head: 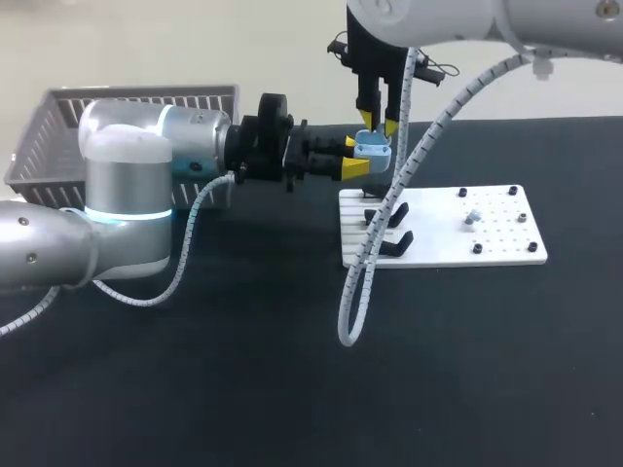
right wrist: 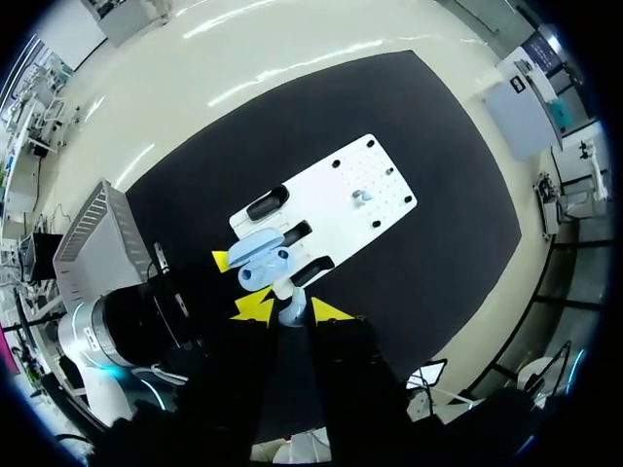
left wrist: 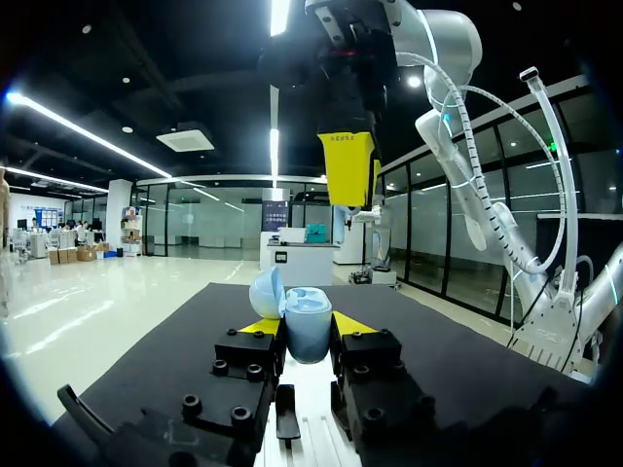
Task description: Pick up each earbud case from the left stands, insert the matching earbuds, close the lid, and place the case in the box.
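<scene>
A pale blue earbud case (head: 373,148) with its lid (left wrist: 266,292) swung open is held above the left end of the white board (head: 443,255). My left gripper (head: 355,157) is shut on its body (left wrist: 310,336) from both sides. My right gripper (head: 378,123) hangs straight down just above the open case (right wrist: 258,263), its yellow finger (left wrist: 348,170) showing over it. A small pale earbud (right wrist: 290,313) sits between the right gripper's (right wrist: 290,321) fingers. Another earbud (head: 470,219) rests among the pegs on the board.
Black stands (head: 387,243) line the board's left end, under the held case. A grey slatted basket (head: 136,105) stands at the back left, behind my left arm. A white cable loop (head: 352,302) from the right arm hangs over the board's front left corner.
</scene>
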Robot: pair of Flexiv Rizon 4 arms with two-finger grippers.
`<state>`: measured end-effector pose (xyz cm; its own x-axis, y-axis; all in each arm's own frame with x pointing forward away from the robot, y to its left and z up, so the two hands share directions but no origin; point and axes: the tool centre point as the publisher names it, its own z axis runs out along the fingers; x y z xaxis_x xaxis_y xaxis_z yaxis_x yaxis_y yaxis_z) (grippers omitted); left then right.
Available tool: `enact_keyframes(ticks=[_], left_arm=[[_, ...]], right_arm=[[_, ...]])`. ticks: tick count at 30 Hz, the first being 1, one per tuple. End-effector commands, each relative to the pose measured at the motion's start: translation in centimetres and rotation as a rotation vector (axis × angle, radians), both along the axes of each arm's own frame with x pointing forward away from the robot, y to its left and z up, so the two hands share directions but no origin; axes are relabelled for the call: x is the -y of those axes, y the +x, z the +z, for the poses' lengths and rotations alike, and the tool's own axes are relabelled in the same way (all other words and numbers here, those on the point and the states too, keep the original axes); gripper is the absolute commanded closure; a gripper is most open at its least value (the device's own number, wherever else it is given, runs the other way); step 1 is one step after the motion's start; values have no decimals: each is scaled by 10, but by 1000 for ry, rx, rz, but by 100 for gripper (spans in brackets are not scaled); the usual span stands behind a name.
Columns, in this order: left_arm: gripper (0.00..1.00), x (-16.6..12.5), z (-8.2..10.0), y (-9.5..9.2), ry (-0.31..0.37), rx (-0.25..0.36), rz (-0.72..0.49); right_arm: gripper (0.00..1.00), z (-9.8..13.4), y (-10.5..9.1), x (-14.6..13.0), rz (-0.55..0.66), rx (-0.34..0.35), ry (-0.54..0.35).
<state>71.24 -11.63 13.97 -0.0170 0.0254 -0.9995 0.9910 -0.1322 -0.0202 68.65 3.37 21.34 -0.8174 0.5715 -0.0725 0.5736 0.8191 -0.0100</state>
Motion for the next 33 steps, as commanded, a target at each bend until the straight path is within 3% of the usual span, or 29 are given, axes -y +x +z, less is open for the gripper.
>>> enact_keyframes(ticks=[1, 9, 33], left_arm=[[100, 0, -1, -1, -3, 3, 5], [100, 0, -1, -1, -3, 3, 5], [100, 0, -1, -1, -3, 3, 5]], right_arm=[[100, -3, -1, 1, -31, 8, -6], [100, -6, 7, -1, -82, 27, -27], [100, -22, 22, -5, -139, -2, -8]])
